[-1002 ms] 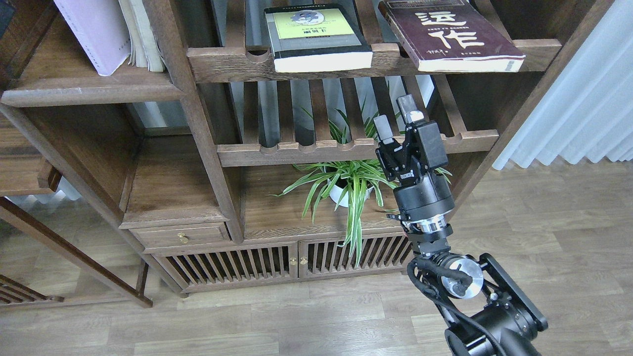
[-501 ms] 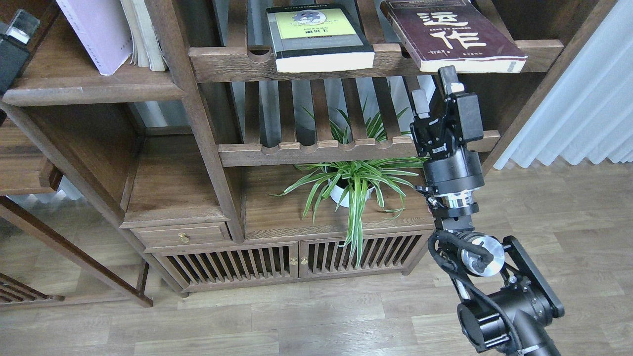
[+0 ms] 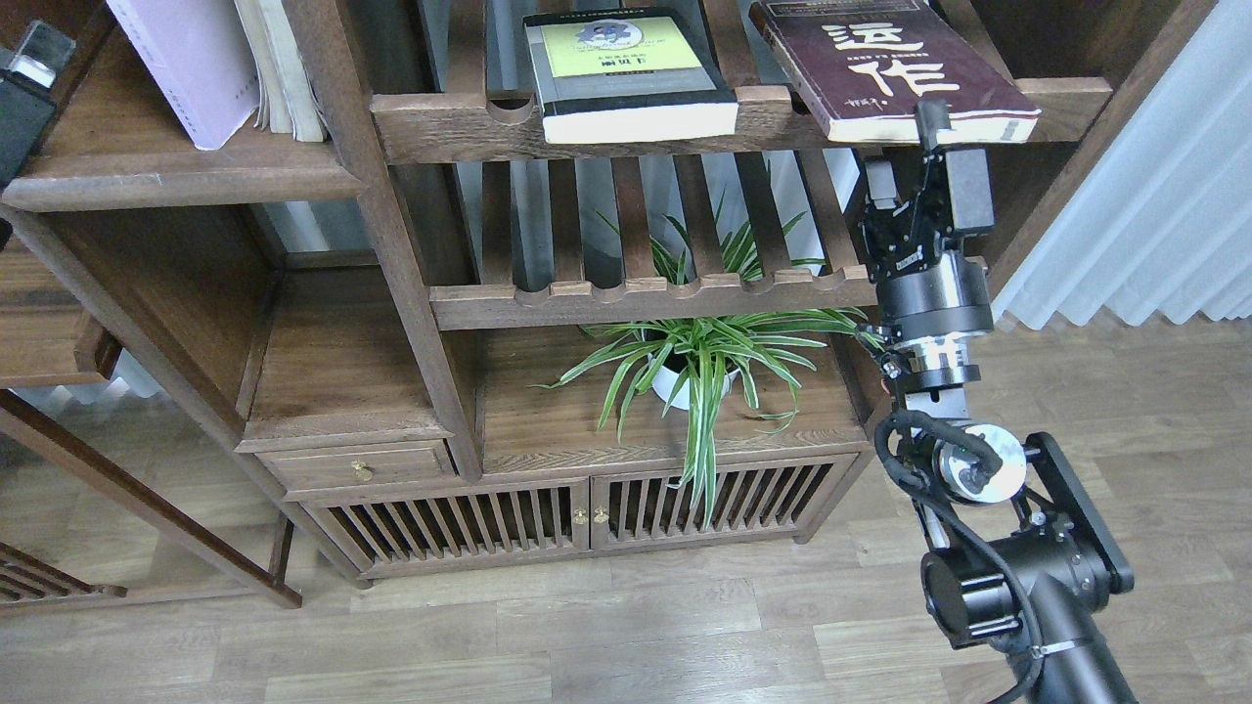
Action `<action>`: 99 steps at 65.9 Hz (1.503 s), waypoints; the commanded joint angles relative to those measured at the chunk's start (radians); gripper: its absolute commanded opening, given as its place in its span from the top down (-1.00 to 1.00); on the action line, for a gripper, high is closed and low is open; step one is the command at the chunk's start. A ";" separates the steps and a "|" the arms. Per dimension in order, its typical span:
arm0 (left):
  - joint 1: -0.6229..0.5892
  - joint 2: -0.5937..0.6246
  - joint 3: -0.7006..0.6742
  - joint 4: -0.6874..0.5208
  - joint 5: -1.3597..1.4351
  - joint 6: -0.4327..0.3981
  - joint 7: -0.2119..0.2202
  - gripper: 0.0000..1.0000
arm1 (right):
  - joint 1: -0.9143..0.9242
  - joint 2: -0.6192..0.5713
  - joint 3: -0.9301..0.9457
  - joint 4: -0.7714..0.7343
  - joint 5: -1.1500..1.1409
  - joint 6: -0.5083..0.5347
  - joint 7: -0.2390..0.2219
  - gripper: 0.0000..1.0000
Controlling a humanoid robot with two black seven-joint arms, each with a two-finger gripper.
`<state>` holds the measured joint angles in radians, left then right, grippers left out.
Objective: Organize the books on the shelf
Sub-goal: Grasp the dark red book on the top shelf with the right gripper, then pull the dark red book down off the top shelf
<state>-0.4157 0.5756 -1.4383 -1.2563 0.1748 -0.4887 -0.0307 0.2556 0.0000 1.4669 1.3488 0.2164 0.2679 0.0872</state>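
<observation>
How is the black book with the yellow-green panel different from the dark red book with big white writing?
The thick black book with the yellow-green panel lies squarely and looks thicker; the dark maroon book with large white Chinese characters lies skewed, thinner, its corner jutting past the rail. Both lie flat, cover up, on the slatted wooden shelf.

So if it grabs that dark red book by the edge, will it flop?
Probably a little: the maroon book looks like a thick paperback, so its cover may bend. It overhangs the slatted rail, so a push from the right pincer might tip it.
</observation>
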 commanded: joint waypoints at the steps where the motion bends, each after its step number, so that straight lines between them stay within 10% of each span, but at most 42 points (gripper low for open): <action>1: 0.000 0.000 -0.001 0.000 0.000 0.000 0.000 -0.99 | 0.030 0.000 0.020 -0.007 0.009 -0.065 0.000 -0.99; 28: 0.000 0.000 -0.002 0.000 0.000 0.000 -0.002 -0.99 | 0.059 0.000 0.053 -0.016 0.034 -0.107 0.000 -0.49; 40: 0.000 0.000 -0.004 0.000 0.000 0.000 -0.002 -0.99 | 0.048 -0.002 0.053 -0.014 0.035 -0.104 0.000 0.22; 46: 0.000 0.000 -0.005 0.000 0.000 0.000 0.000 -0.99 | 0.042 -0.021 0.053 -0.016 0.035 -0.081 0.000 0.91; 99: 0.021 -0.051 0.024 0.074 0.002 0.000 0.002 -0.99 | -0.469 -0.155 0.116 0.193 0.284 0.221 -0.007 0.96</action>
<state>-0.4023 0.5545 -1.4282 -1.1903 0.1764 -0.4887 -0.0364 -0.0768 -0.1071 1.5829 1.5323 0.4614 0.4806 0.0852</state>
